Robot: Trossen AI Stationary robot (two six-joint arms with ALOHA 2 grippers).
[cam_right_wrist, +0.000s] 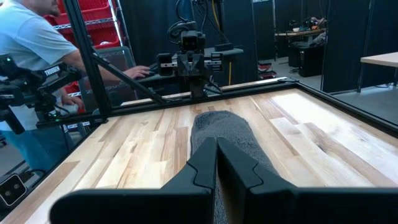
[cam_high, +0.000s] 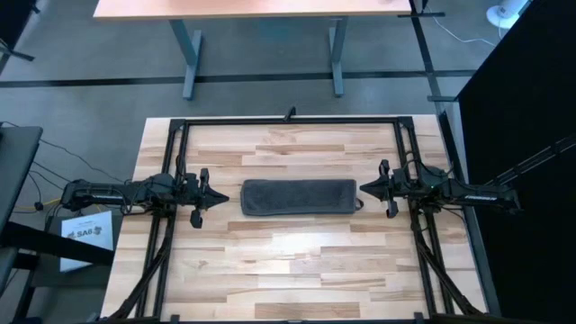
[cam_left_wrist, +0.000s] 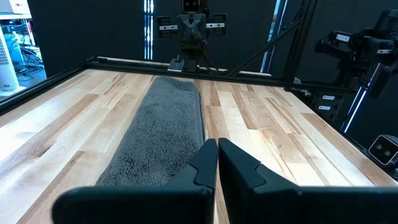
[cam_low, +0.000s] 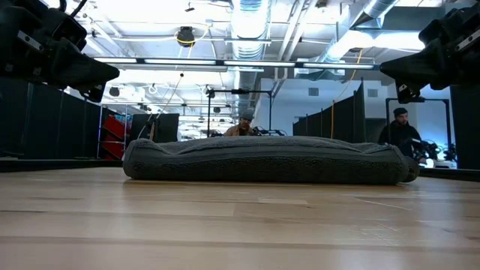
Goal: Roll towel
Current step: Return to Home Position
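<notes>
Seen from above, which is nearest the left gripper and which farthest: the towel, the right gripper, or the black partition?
1. Towel, right beside the left gripper.
2. Right gripper, at the towel's other end.
3. Black partition, off the right side of the table.

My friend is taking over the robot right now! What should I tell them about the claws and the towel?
Left claw: shut, empty, raised off the table, just beyond one end of the towel.
Right claw: shut, empty, raised, just beyond the other end.
Towel: lies rolled into a long bundle mid-table, between the claws, touched by neither.
Done: the rolling looks finished.
Left: probably only parking both arms; check that the roll holds.
</notes>
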